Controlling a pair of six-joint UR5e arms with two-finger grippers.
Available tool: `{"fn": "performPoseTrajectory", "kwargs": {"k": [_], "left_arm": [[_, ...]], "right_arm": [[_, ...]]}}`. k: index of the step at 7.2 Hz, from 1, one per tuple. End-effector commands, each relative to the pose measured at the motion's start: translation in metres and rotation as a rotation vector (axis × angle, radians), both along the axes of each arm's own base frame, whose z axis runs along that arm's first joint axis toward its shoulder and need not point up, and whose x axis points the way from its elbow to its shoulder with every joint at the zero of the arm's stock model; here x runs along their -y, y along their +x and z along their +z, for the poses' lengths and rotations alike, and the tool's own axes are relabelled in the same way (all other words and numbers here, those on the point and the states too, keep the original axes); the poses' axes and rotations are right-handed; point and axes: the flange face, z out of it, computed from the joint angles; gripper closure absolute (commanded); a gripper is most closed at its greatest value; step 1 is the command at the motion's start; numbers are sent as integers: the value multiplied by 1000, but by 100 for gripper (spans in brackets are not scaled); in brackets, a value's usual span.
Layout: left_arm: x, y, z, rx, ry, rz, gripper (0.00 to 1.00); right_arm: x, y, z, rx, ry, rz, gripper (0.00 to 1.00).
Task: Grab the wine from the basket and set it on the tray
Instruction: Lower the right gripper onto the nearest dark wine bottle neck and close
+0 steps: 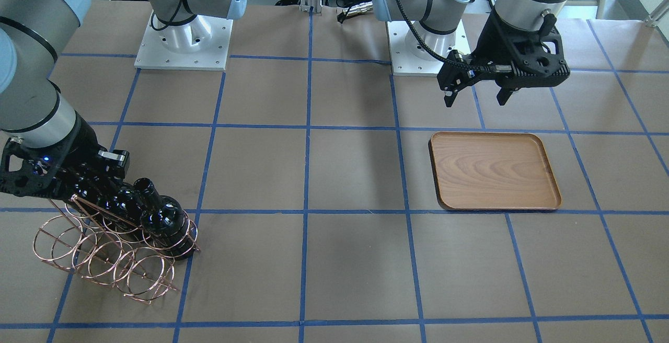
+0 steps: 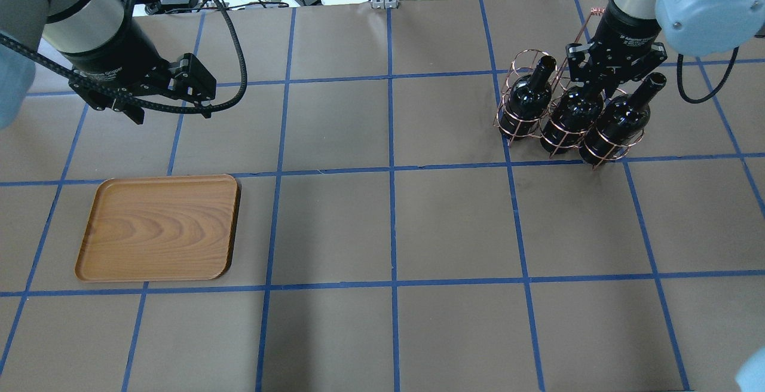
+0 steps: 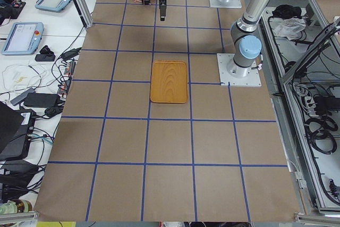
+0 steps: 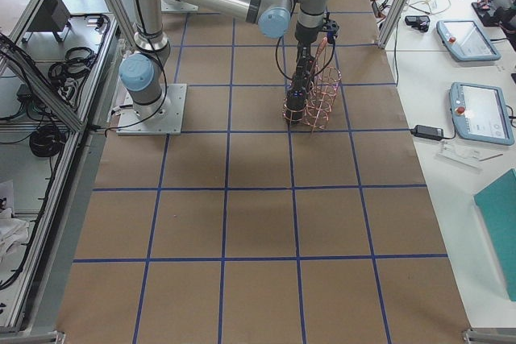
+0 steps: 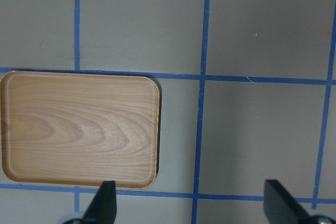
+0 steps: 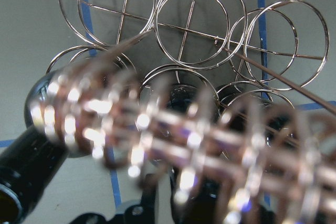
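Two grippers show, and the right gripper [image 2: 599, 86] has the job now. It is down at the basket [image 1: 112, 262], right by the neck of the middle bottle, the wine [image 2: 572, 118]. Its tips hide between the bottles and its own camera has blurred wire in the way, so I cannot tell if it is squeezing the neck or not. The neck is the thin part, so I think it is the easy place to grab. The wine stands up in a wire ring, with the left bottle [image 2: 526, 105] and the right bottle [image 2: 618, 118] just beside it. The rings hold them so they do not roll. The far row of rings has no bottles. The basket sits on the right side of the table [image 2: 388, 230], well apart from the tray [image 2: 158, 227]. The tray lies flat on the left side with nothing on it. The left gripper [image 2: 170, 112] hangs in the air near the tray, its fingers wide apart and holding nothing. I guess it is kept out of the way. The wine likely needs a straight lift, or it may catch the wire.
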Motion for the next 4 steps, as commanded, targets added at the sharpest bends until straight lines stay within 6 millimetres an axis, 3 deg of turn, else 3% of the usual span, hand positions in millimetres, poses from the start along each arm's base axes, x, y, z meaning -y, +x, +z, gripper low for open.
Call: {"fn": "performPoseTrajectory", "kwargs": {"k": [1,2,4], "left_arm": [[1,1,-1,1,1,3,0],[1,0,-1,-1,1,7,0],[1,1,-1,-1,1,8,0]], "right_arm": [[1,-1,0,0,-1,-1,55],[2,-1,1,-3,-9,-1,65],[1,-1,2,-1,-11,-4,95]]}}
